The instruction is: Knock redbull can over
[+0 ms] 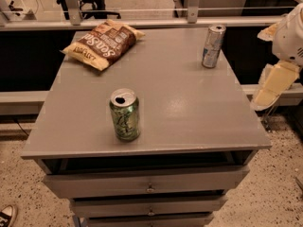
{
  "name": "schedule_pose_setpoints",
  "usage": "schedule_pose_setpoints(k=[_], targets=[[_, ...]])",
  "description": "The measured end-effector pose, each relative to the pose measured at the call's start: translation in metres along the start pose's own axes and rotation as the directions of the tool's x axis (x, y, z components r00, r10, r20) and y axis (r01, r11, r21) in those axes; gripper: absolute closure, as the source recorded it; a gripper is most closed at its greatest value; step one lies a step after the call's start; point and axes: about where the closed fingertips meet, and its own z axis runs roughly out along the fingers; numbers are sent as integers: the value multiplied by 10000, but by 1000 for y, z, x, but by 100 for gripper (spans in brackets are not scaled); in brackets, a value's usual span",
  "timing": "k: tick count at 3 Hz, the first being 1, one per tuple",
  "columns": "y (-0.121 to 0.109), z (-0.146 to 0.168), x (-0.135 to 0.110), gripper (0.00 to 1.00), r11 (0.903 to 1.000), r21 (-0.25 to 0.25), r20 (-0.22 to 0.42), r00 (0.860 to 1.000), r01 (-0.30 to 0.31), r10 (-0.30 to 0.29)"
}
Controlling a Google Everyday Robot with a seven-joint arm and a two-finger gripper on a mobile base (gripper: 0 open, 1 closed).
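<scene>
The redbull can (213, 46) is a slim silver-and-blue can with a silver top. It stands upright near the far right corner of the grey cabinet top (180, 103). My gripper (270, 60) hangs off the right edge of the cabinet, to the right of the can and slightly nearer the camera. It is apart from the can. Its two cream fingers (272, 85) stand spread apart with nothing between them.
A wider green can (125, 114) stands upright near the front middle of the top. A brown and yellow chip bag (102, 43) lies at the far left corner. Drawers (149, 186) sit below the top. Railing posts stand behind the cabinet.
</scene>
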Motion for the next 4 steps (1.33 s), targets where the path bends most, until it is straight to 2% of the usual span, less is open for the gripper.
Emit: schedule_pose_setpoints(k=[1, 2, 3, 4], targets=[[-76, 44, 11, 0, 9917, 1093, 1013, 9932, -681, 571], [-139, 76, 13, 0, 9744, 1650, 2204, 9687, -1528, 1145], [-170, 101, 7, 0, 9624, 1427, 3538, 9200, -2313, 1686], [-172, 116, -9, 0, 9585, 769, 4707, 8574, -2747, 2080]])
